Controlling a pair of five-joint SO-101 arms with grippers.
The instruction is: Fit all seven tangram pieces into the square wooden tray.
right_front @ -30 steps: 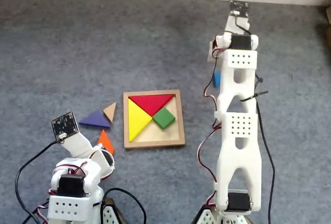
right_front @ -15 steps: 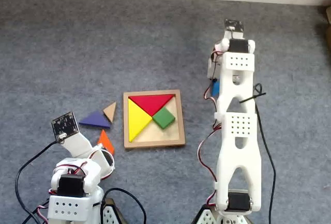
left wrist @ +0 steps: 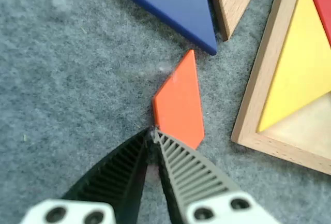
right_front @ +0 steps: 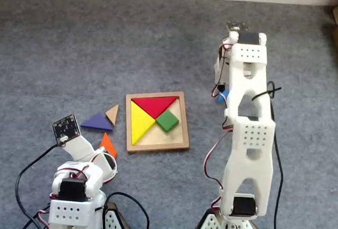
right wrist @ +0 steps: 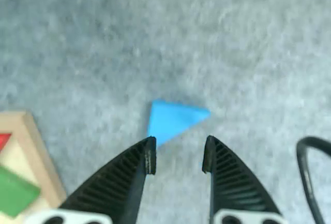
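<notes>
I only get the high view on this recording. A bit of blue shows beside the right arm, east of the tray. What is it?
Observer: A light blue triangle, lying flat just beyond the right hand.
Operator: Is that hand open?
Observer: Yes, its fingers stand apart, and the triangle is not between them.
Operator: And the left hand, by the orange piece?
Observer: The left hand is shut, with its tips right at one corner of the orange parallelogram.
</notes>
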